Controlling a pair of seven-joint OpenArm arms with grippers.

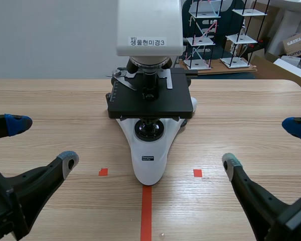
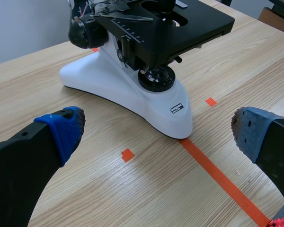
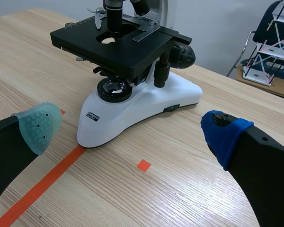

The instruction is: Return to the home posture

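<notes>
Black fingers with dotted pads fill the foreground on both sides. Left gripper (image 1: 42, 142) sits low over the table (image 1: 241, 100) with its fingers spread wide and holding nothing: one pad (image 2: 66, 130) is blue, the other grey-blue. Right gripper (image 1: 263, 143) mirrors it on the other side, also released and empty, with a pale green pad and a blue one.

Ahead of both grippers, in the space between the two arms, stands a white microscope (image 1: 148, 150) with a black stage (image 1: 150, 103). Its rounded base points toward the robot and rests on the end of an orange tape line (image 1: 146, 213). Neither gripper touches it; each inner finger is near the base but apart from it.

Judging by the low, matched, open pose, the arms look at or close to home.

Risk: the microscope lies ahead of each open gripper. An arm swinging inward could catch the base, the stage edge or the black focus knob (image 3: 183, 55) and shove or tip the instrument. Pulling straight back or lifting looks safer.

Containers: only a cardboard box (image 1: 297, 42) shows, beyond the table's far right corner; its contents cannot be seen.
</notes>
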